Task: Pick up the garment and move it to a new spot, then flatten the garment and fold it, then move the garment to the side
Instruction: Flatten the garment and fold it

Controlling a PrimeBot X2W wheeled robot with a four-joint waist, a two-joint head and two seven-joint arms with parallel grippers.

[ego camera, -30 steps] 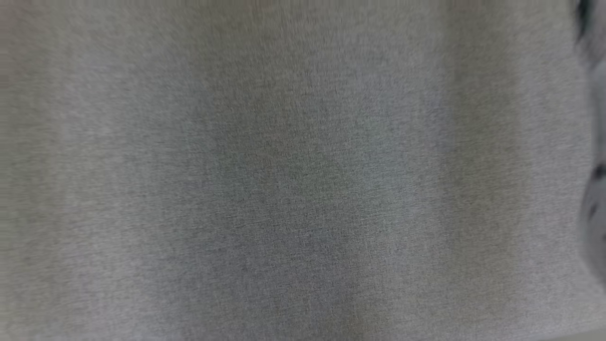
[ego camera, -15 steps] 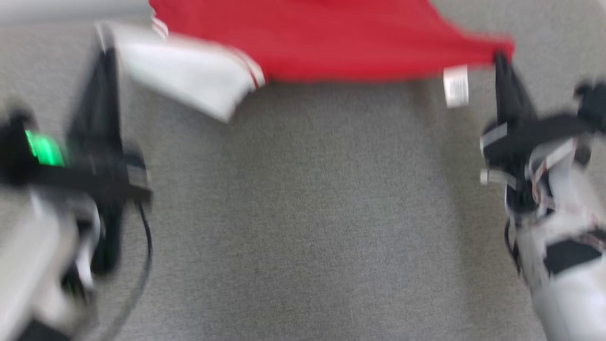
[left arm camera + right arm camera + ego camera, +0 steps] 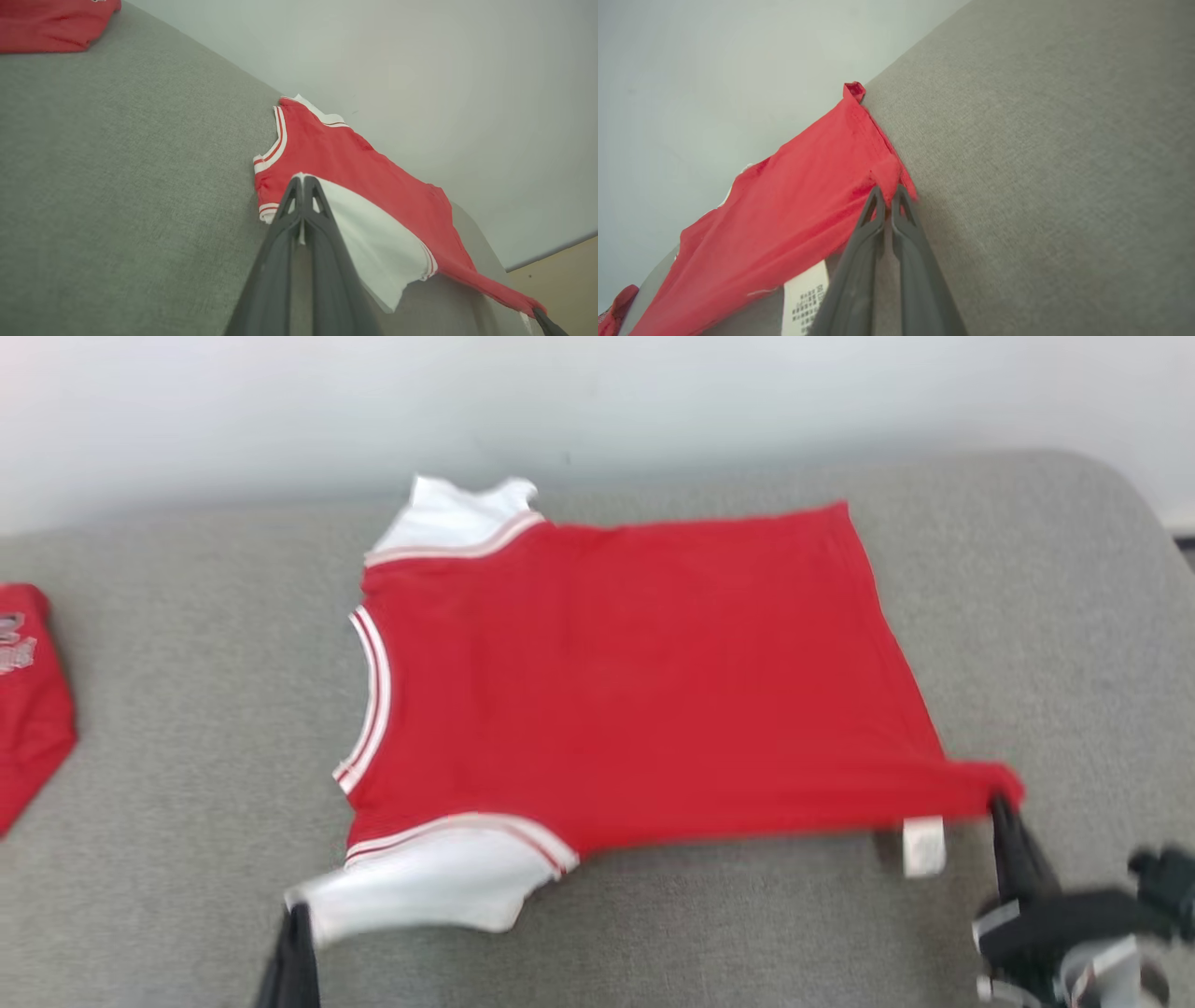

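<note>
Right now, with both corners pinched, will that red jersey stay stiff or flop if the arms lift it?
Probably floppy: the red jersey pulls into a stretched point where the right jaws pinch its hem corner. Likely light, since thin jaws hold it by corners alone. Its white sleeve, in the left jaws, would likely droop.

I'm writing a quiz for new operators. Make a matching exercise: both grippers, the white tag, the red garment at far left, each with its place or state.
1 left gripper
2 right gripper
3 white tag
4 second red garment

A at the grey surface's left edge
B shut on the jersey's red corner
C shut on the white sleeve
D dangling below the jersey's edge

Pairs: 1-C, 2-B, 3-D, 4-A
</note>
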